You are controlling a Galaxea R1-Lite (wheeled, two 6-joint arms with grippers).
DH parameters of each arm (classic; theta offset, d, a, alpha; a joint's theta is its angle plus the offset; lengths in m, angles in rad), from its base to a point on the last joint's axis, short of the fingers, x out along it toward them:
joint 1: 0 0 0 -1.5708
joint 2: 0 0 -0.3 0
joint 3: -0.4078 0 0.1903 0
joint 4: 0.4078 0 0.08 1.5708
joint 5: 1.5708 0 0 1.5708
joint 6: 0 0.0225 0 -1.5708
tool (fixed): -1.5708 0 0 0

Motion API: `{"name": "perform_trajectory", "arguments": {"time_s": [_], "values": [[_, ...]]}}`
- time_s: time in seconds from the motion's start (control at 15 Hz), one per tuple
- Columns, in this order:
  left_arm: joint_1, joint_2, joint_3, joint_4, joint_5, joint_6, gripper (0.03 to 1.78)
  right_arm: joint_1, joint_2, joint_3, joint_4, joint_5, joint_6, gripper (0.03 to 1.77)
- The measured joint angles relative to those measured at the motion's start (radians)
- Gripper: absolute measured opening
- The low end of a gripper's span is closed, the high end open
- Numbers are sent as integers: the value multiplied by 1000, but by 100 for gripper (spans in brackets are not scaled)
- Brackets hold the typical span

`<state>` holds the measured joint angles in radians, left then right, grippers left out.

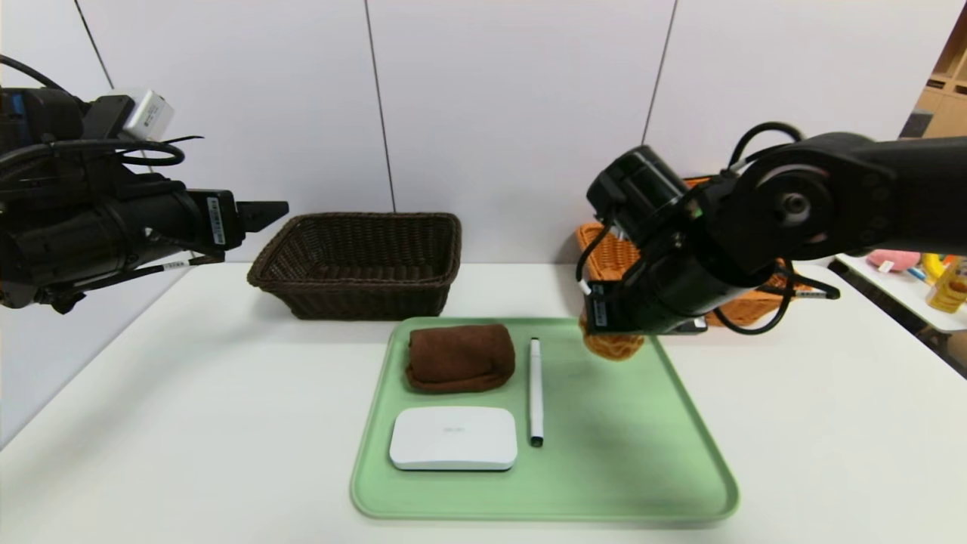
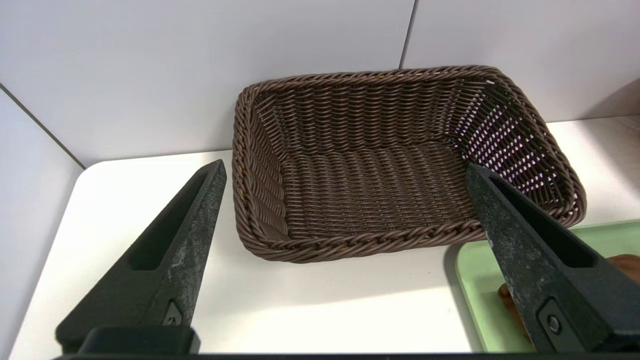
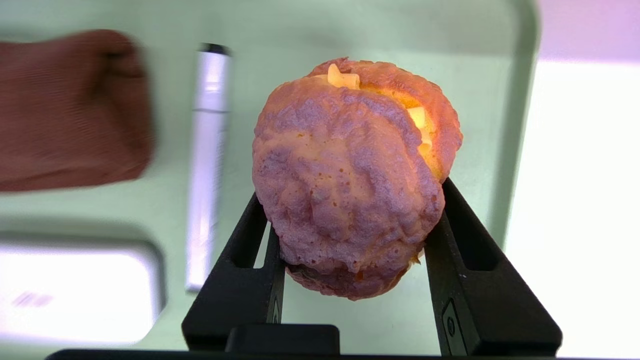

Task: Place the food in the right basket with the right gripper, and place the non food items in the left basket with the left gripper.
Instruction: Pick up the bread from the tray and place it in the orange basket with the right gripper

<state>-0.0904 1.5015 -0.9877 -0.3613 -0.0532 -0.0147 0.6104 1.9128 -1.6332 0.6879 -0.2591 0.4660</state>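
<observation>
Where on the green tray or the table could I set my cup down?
The tray has bare room right of the white pen, though the right hand holds the bun above its far part. The table is bare left of the tray, before the dark basket. Crowded: the towel, white box and pen.

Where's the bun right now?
The bun is in the right gripper, held between its fingers above the right part of the green tray; in the head view it shows to the right of the pen.
</observation>
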Motion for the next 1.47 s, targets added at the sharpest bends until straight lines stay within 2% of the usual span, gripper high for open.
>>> {"name": "perform_trajectory", "arguments": {"time_s": [0.2, 0.47, 0.6, 1.07, 1.27, 1.47], "values": [[0, -2, 0, 0, 0, -3, 169, -3, -109, 0, -91, 0, -114, 78], [0, -14, 9, -1, -1, -4, 169, -151, -144, 12, -279, 1, -259, 78], [0, -20, 13, -1, 0, -6, 169, -211, -121, 23, -360, 3, -304, 78], [2, -44, 36, 0, 0, -10, 169, -330, 48, 27, -485, 10, -324, 76], [1, -47, 38, 0, 0, -11, 169, -355, 134, 21, -551, 7, -326, 76], [1, -47, 39, 0, 0, -11, 169, -367, 192, 20, -562, 3, -327, 76]]}}
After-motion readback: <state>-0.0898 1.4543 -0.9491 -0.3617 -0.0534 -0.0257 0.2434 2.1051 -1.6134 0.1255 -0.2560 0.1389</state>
